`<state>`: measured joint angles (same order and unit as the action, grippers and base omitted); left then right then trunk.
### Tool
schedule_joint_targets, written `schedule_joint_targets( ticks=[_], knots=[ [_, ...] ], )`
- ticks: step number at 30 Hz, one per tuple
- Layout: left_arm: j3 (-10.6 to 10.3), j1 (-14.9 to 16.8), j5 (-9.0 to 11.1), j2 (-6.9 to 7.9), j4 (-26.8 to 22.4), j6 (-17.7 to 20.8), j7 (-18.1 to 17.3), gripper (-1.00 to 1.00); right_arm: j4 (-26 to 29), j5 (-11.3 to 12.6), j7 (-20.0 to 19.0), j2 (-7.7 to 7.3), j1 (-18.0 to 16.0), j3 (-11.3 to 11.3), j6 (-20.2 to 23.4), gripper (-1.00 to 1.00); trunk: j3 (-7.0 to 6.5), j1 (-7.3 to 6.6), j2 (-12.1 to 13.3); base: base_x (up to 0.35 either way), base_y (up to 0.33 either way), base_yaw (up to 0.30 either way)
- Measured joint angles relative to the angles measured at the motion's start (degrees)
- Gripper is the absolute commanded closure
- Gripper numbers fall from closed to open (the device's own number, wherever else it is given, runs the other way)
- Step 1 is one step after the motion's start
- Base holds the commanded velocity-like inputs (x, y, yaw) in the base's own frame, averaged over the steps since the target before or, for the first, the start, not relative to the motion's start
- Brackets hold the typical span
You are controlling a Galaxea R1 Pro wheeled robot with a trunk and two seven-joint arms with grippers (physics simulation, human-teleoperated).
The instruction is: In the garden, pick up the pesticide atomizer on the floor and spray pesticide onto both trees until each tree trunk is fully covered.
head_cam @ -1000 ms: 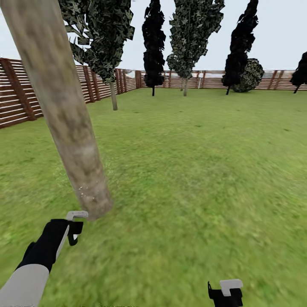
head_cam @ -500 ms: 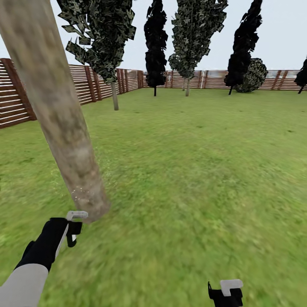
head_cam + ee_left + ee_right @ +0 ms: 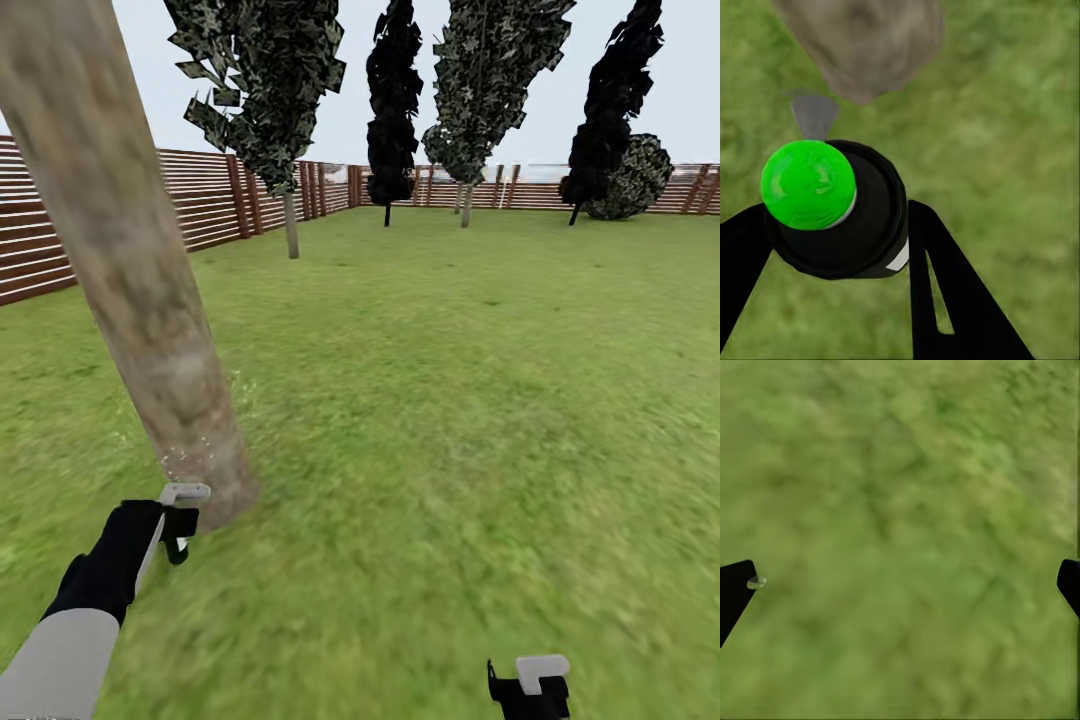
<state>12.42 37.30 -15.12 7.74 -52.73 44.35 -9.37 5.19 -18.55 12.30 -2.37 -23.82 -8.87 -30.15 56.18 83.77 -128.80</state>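
Note:
In the left wrist view my left gripper (image 3: pixel 832 232) is shut on the pesticide atomizer (image 3: pixel 862 225), a black bottle with a bright green cap (image 3: pixel 808 184). Its grey nozzle points at the foot of the near tree trunk (image 3: pixel 862 45). In the head view that pale mottled tree trunk (image 3: pixel 130 260) leans up the left side. My left gripper (image 3: pixel 178 522) hangs right at its base, where small white droplets speckle the bark. A second tree (image 3: pixel 290 225) with a pale trunk and mottled crown stands further back by the fence. My right gripper (image 3: pixel 528 688) is low and open over grass (image 3: pixel 904 585).
Green lawn (image 3: pixel 450 400) stretches ahead and to the right. A brown slatted fence (image 3: pixel 200 205) rings it at left and at the back. Near-black conifers (image 3: pixel 392 110) and another mottled-crown tree (image 3: pixel 480 90) stand along the far fence, with a round bush (image 3: pixel 625 180) at the back right.
The whole head view has shifted, with the fence and far trees sliding right, so the camera turned left. My left gripper with the atomizer sits slightly higher at the trunk's base.

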Motion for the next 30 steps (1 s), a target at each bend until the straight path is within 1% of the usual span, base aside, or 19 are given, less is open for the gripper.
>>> schedule_joint_targets(
  ticks=[1,3,4,5,8,9,11,15,21,27,30],
  knots=[
    [0.2,0.1,-0.3,0.85,-0.2,0.0,0.0,1.00,0.0,0.0,0.0,0.00,0.0,0.0,0.0,-1.00,0.00,0.00,0.0,0.237,-0.173,0.007],
    [0.2,0.1,-0.2,2.80,-0.7,0.0,-0.3,1.00,0.0,0.0,0.0,0.00,0.0,0.0,0.0,-1.00,0.00,0.00,0.0,0.126,-0.072,0.155],
    [0.0,0.1,0.1,3.32,-1.0,0.0,-1.0,1.00,0.0,0.0,0.0,0.00,0.0,0.0,0.0,-1.00,0.00,0.00,0.0,0.021,-0.012,0.257],
    [-0.2,0.1,0.4,3.17,-2.2,0.1,-1.4,1.00,0.0,0.0,0.0,0.00,0.0,0.0,0.0,-1.00,0.00,0.00,0.0,0.009,-0.005,0.269],
    [-0.3,0.2,0.2,3.14,-5.1,0.4,-1.6,1.00,0.0,0.0,0.0,0.00,0.0,0.0,0.0,-1.00,0.00,0.00,0.0,0.002,-0.001,0.275],
    [-0.2,0.3,-0.2,3.71,-5.7,1.2,-1.6,1.00,0.0,0.0,0.0,0.00,0.0,0.0,0.0,-1.00,0.00,0.00,0.0,0.000,0.000,0.277],
    [-0.1,0.4,0.0,4.10,-5.9,1.5,-1.6,1.00,0.0,0.0,0.0,0.00,0.0,0.0,0.0,-1.00,0.00,0.00,0.0,0.000,0.000,0.188],
    [-0.3,0.4,0.2,3.13,-5.9,1.6,-1.6,1.00,0.0,0.0,0.0,0.00,0.0,0.0,0.0,-1.00,0.00,0.00,0.0,0.077,-0.166,0.024],
    [-0.2,0.4,-0.2,3.25,-5.9,1.5,-1.3,1.00,0.0,-0.1,0.0,-0.09,0.0,0.0,0.0,-1.00,0.00,0.00,0.0,0.137,-0.244,0.001],
    [0.3,-0.2,-0.3,3.50,-5.8,1.4,-0.9,1.00,0.0,-0.1,0.0,-0.09,0.0,0.0,0.0,-1.00,0.00,0.00,0.0,0.259,-0.167,0.000],
    [0.4,-0.2,-0.5,4.43,-5.3,1.3,-0.8,1.00,0.0,-0.1,0.0,-0.09,0.0,0.0,0.0,-1.00,0.00,0.00,0.0,0.291,-0.124,0.000]
  ],
)
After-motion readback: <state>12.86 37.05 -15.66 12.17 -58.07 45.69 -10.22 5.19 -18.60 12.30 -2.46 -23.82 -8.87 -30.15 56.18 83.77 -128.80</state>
